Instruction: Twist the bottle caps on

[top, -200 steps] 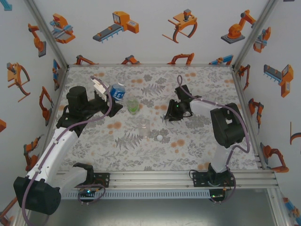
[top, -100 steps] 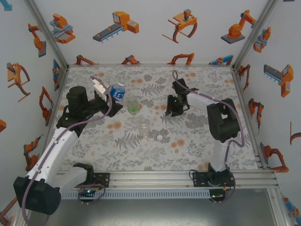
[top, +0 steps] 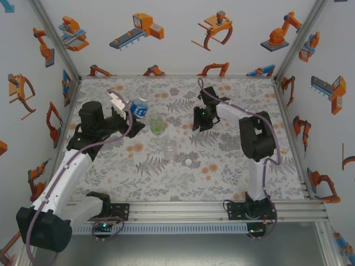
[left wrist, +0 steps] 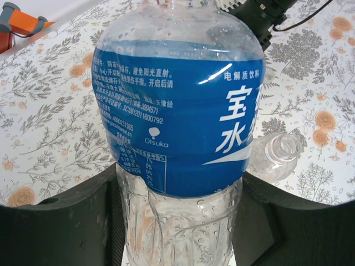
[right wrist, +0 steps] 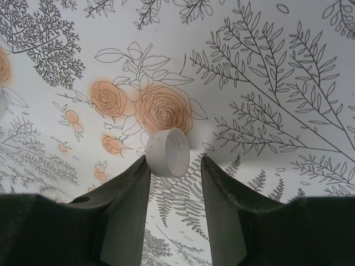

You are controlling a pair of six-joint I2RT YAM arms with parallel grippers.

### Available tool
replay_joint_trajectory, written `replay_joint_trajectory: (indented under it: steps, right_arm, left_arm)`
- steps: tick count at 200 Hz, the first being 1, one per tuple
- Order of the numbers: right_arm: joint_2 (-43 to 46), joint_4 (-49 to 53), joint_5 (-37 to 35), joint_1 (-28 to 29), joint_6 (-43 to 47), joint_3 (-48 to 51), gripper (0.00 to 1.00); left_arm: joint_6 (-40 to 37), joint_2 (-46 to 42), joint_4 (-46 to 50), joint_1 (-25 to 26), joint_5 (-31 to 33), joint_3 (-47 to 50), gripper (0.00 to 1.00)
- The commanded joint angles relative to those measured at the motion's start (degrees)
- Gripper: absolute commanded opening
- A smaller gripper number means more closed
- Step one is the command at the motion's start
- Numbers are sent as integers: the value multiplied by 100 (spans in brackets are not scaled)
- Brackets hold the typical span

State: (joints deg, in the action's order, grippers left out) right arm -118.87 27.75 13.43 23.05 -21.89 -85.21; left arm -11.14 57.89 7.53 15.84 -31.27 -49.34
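- Tabletop point(top: 222, 177): white cloth, grey leaf and fern print, orange rose blotches; same print close up under both wrist cameras.
- Back wall point(top: 177, 55): white panel, dotted with orange cartoon robot arms and claws.
- Left wall point(top: 28, 61) and right wall point(top: 333, 55): same white, same orange cartoons.
- Corner posts, left point(top: 55, 39) and right point(top: 299, 39): bare aluminium, slanting in towards the back wall.
- Near edge: slotted aluminium rail point(top: 177, 208), perforated strip just below.
- Below the rail: plain grey surface point(top: 183, 249), dull sheen.
- Light: even, from above; soft faint shadows only.
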Motion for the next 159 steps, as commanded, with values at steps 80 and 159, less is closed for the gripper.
replay_joint_trajectory:
  steps: [80, 159]
  right_arm:
    - [-276, 279, -16, -24, 191, -244, 25]
    - [343, -3034, 2487, -299, -2234, 1801, 24]
  left_arm:
    - [-114, 38, 68, 34, -29, -111, 5]
    - [-108, 3, 68, 34, -37, -111, 5]
